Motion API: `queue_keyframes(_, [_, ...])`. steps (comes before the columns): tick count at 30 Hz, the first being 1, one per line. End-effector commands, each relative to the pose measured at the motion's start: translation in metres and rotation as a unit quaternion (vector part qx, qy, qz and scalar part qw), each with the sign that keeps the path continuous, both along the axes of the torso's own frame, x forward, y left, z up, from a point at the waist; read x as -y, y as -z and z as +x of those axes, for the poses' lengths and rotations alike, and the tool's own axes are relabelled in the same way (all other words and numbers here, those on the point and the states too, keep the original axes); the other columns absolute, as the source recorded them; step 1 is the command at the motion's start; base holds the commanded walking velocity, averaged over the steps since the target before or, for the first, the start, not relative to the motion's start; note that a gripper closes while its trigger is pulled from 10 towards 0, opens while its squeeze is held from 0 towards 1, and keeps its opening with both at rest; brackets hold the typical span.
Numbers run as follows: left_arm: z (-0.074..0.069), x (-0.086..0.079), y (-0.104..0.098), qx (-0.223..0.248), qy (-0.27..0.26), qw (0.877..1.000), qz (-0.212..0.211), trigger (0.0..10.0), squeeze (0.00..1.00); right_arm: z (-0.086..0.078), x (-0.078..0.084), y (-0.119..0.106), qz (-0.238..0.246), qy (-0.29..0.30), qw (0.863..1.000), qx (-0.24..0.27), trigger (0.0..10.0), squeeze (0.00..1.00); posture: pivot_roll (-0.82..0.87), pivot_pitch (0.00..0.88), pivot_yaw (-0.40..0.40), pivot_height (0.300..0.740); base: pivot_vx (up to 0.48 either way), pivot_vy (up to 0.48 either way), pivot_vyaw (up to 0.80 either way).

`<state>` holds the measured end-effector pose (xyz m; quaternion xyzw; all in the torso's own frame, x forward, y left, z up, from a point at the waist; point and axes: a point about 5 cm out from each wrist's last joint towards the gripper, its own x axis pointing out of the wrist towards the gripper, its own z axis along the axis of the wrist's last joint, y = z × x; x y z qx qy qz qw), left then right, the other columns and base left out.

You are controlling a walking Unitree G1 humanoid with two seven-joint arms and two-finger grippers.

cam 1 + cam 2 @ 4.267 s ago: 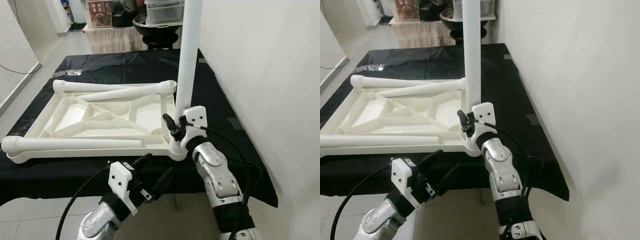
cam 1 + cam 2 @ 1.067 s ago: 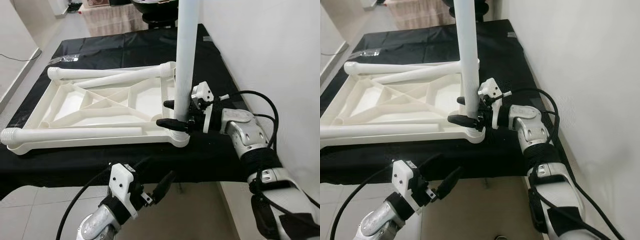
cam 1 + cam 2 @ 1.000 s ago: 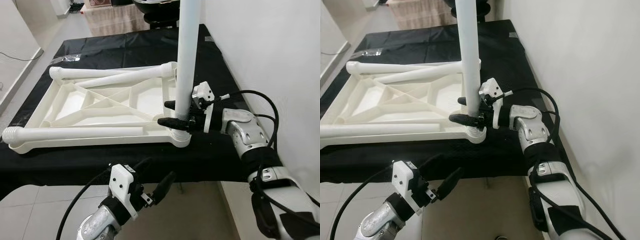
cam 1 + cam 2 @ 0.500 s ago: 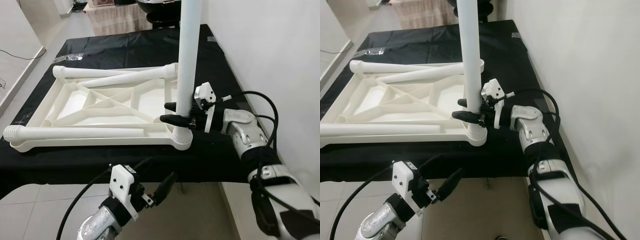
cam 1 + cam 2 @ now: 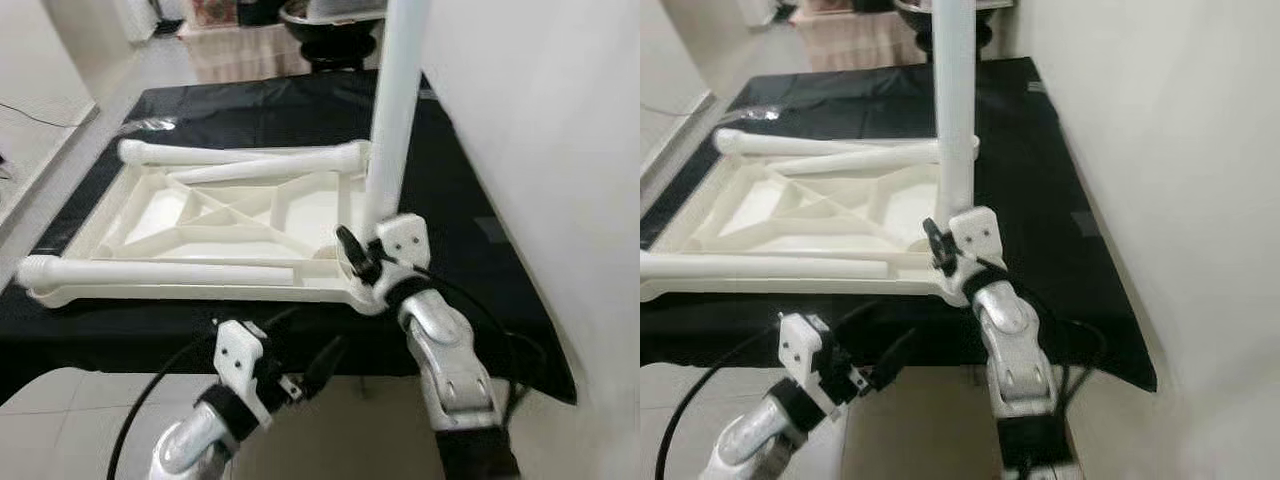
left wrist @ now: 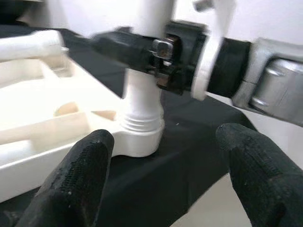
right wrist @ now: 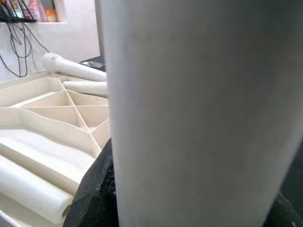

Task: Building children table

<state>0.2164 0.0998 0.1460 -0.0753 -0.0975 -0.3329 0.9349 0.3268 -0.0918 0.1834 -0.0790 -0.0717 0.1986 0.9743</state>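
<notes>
The right gripper [image 5: 362, 262] was closed around the upright leg [image 5: 394, 120] at the tabletop's [image 5: 200, 235] corner by the worktop's [image 5: 480, 240] front-right edge; the left gripper [image 5: 310, 365] hung open below.

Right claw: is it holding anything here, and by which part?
Yes. The right claw is shut on the upright table leg, low down, just above the corner socket of the upturned tabletop. The left claw holds nothing.
</notes>
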Motion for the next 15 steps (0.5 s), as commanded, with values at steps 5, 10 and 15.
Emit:
queue_keyframes(5, [0.0,-0.002,0.006,-0.009,-0.007,1.0,-0.004,10.0,0.0,0.011,0.001,0.02,0.0,-0.044,0.997,-0.058,10.0,1.0,0.02,0.165,0.04,0.74,0.0,0.0,0.0])
queue_keyframes(10, [0.001,-0.001,0.007,-0.01,-0.003,1.0,-0.004,10.0,0.0,0.008,-0.003,-0.008,0.026,-0.155,0.987,-0.03,10.0,1.0,0.02,0.159,0.039,0.74,0.0,0.0,0.0])
queue_keyframes(15, [0.0,0.0,0.007,-0.01,-0.002,1.0,-0.005,10.0,0.0,0.007,0.004,-0.02,-0.004,-0.224,0.974,-0.018,10.0,0.0,0.03,0.159,0.036,0.74,0.0,0.0,0.0])
